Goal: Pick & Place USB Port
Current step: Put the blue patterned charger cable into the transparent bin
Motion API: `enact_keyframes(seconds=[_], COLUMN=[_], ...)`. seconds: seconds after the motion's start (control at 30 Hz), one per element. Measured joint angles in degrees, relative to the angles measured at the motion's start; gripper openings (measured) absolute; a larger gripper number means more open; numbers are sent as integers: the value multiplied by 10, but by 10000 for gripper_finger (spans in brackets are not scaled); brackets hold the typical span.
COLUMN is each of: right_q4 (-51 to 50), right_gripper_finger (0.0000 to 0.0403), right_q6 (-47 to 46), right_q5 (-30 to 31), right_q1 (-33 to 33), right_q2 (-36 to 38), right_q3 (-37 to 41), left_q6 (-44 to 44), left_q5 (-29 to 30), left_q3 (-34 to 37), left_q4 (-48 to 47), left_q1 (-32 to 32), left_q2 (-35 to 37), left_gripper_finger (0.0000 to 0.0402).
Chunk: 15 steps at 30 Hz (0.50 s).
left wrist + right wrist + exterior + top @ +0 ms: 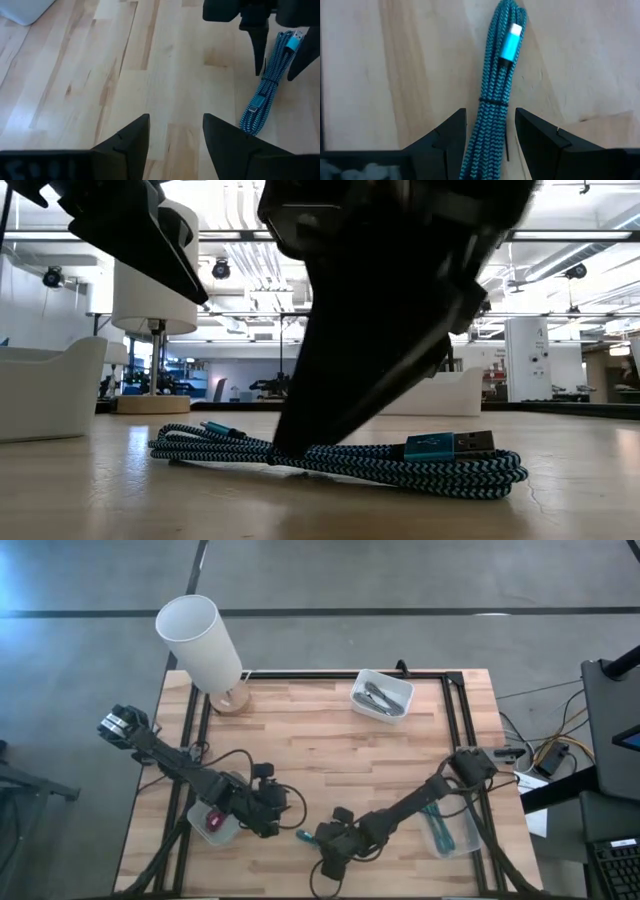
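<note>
While the fingers stand spread: right gripper (490, 145) straddles the bundled cable, one dark finger on each side, nothing clamped
Right gripper place: near the table's front edge, at the middle (322, 840)
USB cable (495, 90): blue braided, coiled into a long narrow bundle lying flat on the wooden table (320, 730)
Long axis: runs straight between the right fingers and away from the wrist
Plug end: light blue connector (510, 44) lies on top of the bundle, its metal tip pointing away from the gripper
Left gripper (175, 135): fingers parted, empty, just left of the cable
Beyond: white tray (381, 695) at the far edge; white lamp (200, 640) at the far left corner
</note>
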<state>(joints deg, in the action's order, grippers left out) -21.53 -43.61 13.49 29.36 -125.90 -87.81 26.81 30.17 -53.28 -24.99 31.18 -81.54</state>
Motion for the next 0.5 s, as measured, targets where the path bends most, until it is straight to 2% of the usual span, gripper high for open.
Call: enact_keyframes(seconds=[0.27, 0.5], right_q4=[-6, -15], right_gripper_finger=[134, 69], right_q6=[5, 5], right_q5=[6, 2], right_q1=[0, -1], right_q2=[-12, -4], right_q3=[-1, 0], left_q6=[-4, -5], left_q5=[0, 0], left_q3=[0, 1], left_q4=[0, 0], left_q1=[0, 0], left_q2=[0, 0], left_gripper_finger=[191, 190])
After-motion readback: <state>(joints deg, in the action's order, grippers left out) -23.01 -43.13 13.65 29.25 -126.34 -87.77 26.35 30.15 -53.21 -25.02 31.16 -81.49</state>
